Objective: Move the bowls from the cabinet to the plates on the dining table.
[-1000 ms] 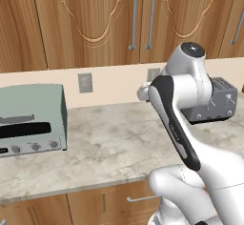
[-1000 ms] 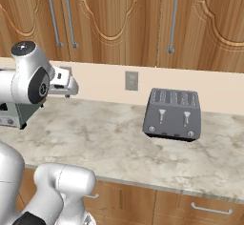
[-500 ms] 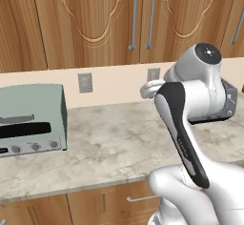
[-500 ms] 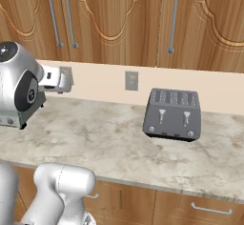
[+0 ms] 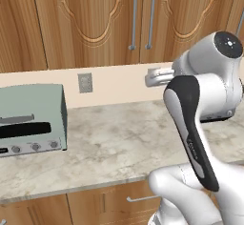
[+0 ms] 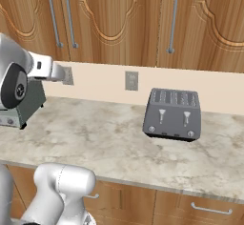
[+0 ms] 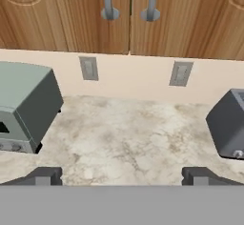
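Note:
The cabinet (image 5: pixel 95 19) of mid-brown wood runs above the counter, its doors shut, with paired silver bar handles (image 5: pixel 143 19) in the middle. It also spans the right base view as the cabinet (image 6: pixel 119 19) and the top of the hand view as the cabinet (image 7: pixel 128 14). My gripper (image 5: pixel 151 76) hangs just below the doors, pointing at the beige back wall, and shows at the left as the gripper (image 6: pixel 61 72). In the hand view my gripper (image 7: pixel 121 177) is open, its tips wide apart with nothing between them. The bowls are hidden. The plates and the dining table are out of view.
A marble counter (image 5: pixel 114 138) lies under the hand. A grey-green toaster oven (image 5: pixel 28 119) stands at its left, and a dark toaster (image 6: pixel 172 114) at its right. Wall outlets (image 7: pixel 180 73) sit on the backsplash. Drawers (image 6: pixel 205 207) run below the counter edge.
The arm's upper joints have swung up and outward, to the right in the left base view. The hand stays near the same spot by the wall, jaws still open.

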Robot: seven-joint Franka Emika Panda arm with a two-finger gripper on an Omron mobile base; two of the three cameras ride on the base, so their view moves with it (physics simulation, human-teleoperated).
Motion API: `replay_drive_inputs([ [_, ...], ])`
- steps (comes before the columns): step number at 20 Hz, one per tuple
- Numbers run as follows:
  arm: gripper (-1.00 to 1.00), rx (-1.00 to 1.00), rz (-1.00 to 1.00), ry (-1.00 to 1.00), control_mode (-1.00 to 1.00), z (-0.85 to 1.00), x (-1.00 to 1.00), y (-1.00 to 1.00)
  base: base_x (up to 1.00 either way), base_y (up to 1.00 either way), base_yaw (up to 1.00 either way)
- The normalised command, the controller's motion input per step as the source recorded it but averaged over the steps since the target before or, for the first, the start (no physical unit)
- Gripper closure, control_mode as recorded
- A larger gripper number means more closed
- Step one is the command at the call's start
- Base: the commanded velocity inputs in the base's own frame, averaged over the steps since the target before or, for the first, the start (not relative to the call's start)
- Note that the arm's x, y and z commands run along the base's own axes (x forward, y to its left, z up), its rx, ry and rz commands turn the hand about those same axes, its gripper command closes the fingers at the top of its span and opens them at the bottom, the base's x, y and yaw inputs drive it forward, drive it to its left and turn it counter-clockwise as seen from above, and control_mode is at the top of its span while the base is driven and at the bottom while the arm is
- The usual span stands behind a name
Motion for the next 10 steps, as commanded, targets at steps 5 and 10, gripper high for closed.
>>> replay_drive_inputs([
  [5, -1.0, 0.0, 0.0, -0.08, -1.0, 0.51, -0.07, 0.0, 0.0, 0.0, 0.0],
  [10, -1.0, 0.0, 0.0, -0.05, -1.0, 0.26, 0.0, 0.04, 0.0, 0.0, 0.0],
])
